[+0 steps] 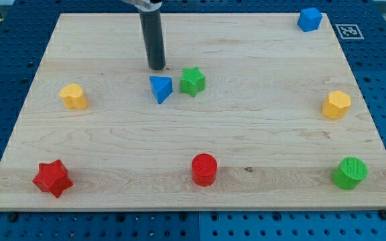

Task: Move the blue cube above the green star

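The blue cube (309, 19) sits at the board's top right corner. The green star (192, 82) lies a little above the board's middle, far to the cube's left and lower. A blue triangular block (161, 88) lies right beside the star on its left. My tip (157, 67) stands just above the blue triangular block and up-left of the green star, apart from both. It is far to the left of the blue cube.
A yellow block (74, 96) lies at the left and another yellow block (337, 105) at the right. A red star (51, 178), a red cylinder (204, 169) and a green cylinder (350, 173) lie along the view's bottom. The wooden board (112, 140) rests on a blue pegboard.
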Motion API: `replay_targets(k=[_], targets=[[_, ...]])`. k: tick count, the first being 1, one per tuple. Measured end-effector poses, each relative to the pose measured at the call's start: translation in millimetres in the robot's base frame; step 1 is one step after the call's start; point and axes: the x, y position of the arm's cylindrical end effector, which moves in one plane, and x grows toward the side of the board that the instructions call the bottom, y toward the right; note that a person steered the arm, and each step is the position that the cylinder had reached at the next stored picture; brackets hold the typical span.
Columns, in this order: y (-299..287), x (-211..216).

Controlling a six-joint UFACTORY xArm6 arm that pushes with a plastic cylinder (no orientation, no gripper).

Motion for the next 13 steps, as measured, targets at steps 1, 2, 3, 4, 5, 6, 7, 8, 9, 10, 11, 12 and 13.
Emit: replay_targets(k=[1, 2, 3, 4, 5, 6, 7, 8, 9, 10, 11, 12, 13], targets=[[16, 0], [32, 0], [58, -5], [93, -35], [146, -70], [215, -96], [318, -94], [372, -120], [381, -156], [375, -157], [370, -146], [330, -142], [274, -143]])
